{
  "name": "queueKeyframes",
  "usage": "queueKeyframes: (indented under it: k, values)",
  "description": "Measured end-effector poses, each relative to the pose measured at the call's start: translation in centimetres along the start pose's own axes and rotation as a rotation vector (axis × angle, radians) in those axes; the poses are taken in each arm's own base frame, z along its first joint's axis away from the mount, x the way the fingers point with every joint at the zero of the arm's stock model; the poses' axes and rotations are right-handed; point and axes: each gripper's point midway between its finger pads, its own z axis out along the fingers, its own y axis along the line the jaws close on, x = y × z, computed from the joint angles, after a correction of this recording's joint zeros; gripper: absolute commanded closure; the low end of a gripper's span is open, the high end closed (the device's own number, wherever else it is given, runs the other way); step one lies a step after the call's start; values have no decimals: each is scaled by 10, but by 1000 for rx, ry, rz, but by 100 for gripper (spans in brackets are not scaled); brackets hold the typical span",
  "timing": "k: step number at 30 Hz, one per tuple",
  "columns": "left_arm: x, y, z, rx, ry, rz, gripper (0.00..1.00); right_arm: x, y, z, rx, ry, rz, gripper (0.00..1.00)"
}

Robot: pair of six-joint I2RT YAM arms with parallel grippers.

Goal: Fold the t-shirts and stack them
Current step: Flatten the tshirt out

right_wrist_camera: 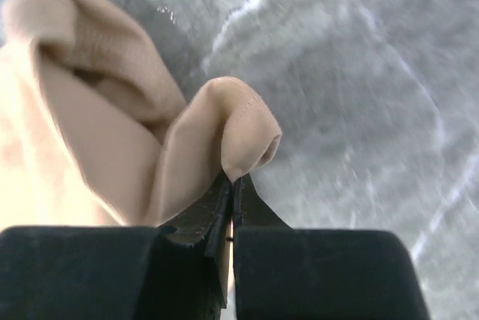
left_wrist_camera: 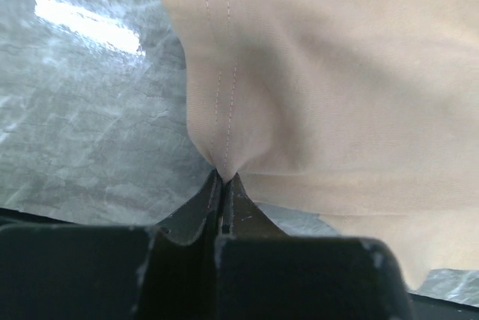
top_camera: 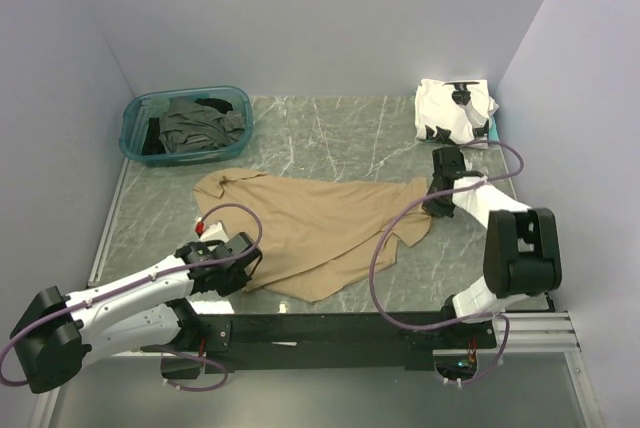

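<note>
A tan t-shirt (top_camera: 320, 228) lies spread and rumpled across the middle of the table. My left gripper (top_camera: 248, 266) is shut on its near-left hem; in the left wrist view the gripper (left_wrist_camera: 224, 179) pinches the tan cloth (left_wrist_camera: 322, 73) by a stitched seam. My right gripper (top_camera: 432, 198) is shut on the shirt's right end; in the right wrist view the gripper (right_wrist_camera: 233, 178) holds a bunched fold of the tan cloth (right_wrist_camera: 112, 148). A folded white t-shirt with black patches (top_camera: 455, 110) lies at the back right. Dark grey and black t-shirts (top_camera: 195, 126) lie in the bin.
A teal plastic bin (top_camera: 136, 118) stands at the back left. The grey marbled table (top_camera: 330, 138) is walled on three sides. A black rail (top_camera: 330, 328) runs along the near edge by the arm bases.
</note>
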Motion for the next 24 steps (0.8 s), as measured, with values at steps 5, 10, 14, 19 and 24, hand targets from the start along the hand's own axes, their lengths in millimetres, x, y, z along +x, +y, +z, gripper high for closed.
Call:
queueKeyframes:
  k: [5,10,14,19,24]
  values:
    - [-17,-13,-16,25,-51,-15,99,-13,-2,-39,-48,-95,30,100]
    - [-49,-34,-49,104,-150,-71,99,-34,-3,-95,-133,-255,68,100]
    - [-84,-51,-90,207,-260,-138,99,-41,-10,-137,-173,-347,88,100]
    - [-135,-67,-165,387,-421,-242,99,-66,-15,-206,-226,-483,122,100]
    - [-182,-74,-251,572,-572,-299,99,-98,-22,-305,-328,-704,168,100]
